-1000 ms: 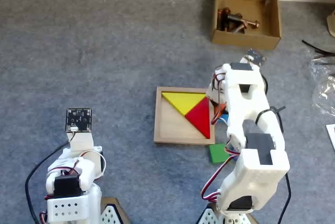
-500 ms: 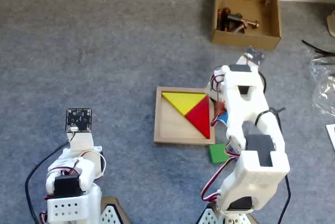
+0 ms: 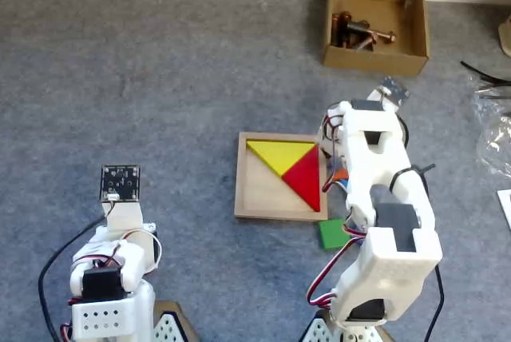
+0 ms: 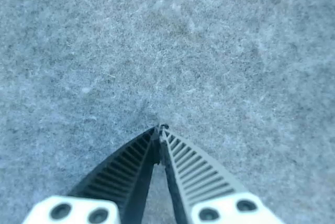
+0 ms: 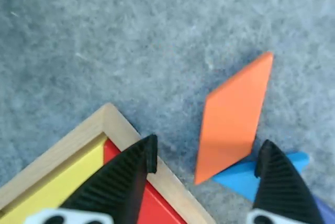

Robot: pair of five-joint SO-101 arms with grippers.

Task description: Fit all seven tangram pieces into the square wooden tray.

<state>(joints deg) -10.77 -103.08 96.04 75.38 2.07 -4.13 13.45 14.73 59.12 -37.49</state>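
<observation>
1. Currently the wooden tray (image 3: 259,192) sits mid-table on the grey felt table (image 3: 160,78), with two pieces seated in it.
2. Yellow triangle (image 3: 279,155) lies along the tray's far edge and red triangle (image 3: 306,178) along its right edge. They share one slanted edge and meet at the far-right corner. The left and near parts of the tray are bare wood.
3. Right gripper (image 5: 207,148): jaws spread wide, gripping nothing. One finger hangs over the tray's far-right corner rim. The other hangs over a blue piece (image 5: 238,177).
4. Orange parallelogram (image 5: 234,114) lies flat on the table between those fingers, just outside the tray's right edge and clear of the rim. Its near corner meets the blue piece; can't tell which overlaps which.
5. Green piece (image 3: 332,233) is on the table just off the tray's near-right corner, partly under the right arm.
6. Left gripper (image 4: 159,130): fingers pressed together, tips over bare felt, near the table's near-left corner and well apart from the tray.
7. Cardboard box (image 3: 375,53) holding metal parts sits at the table's far edge, right of centre.
</observation>
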